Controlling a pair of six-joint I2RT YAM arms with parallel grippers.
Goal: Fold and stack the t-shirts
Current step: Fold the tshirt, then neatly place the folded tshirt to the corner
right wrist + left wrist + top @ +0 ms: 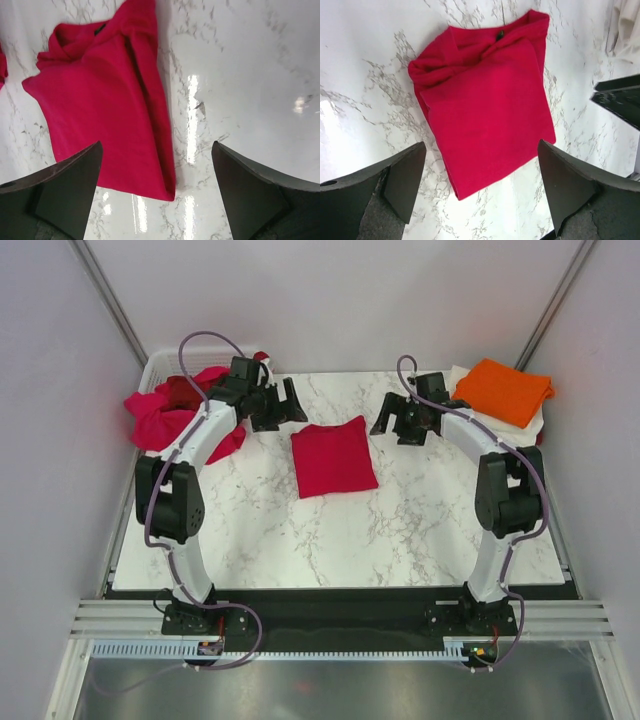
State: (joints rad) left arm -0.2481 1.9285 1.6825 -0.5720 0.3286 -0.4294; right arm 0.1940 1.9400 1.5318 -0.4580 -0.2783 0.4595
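Observation:
A crimson red t-shirt [333, 457] lies folded into a rectangle at the middle of the marble table; it also shows in the left wrist view [485, 100] and the right wrist view [107, 100]. A folded orange t-shirt [503, 390] sits on a folded cream-white one [520, 425] at the back right. A magenta-pink t-shirt [160, 420] and a dark maroon one [182, 392] lie crumpled in the white basket [150, 372] at the back left. My left gripper [285, 405] is open and empty, up and left of the red shirt. My right gripper [390, 418] is open and empty, up and right of it.
The white plastic basket stands at the table's back left corner, beside the left arm. Grey walls enclose the table on the left, right and back. The black arm bases sit at the near edge.

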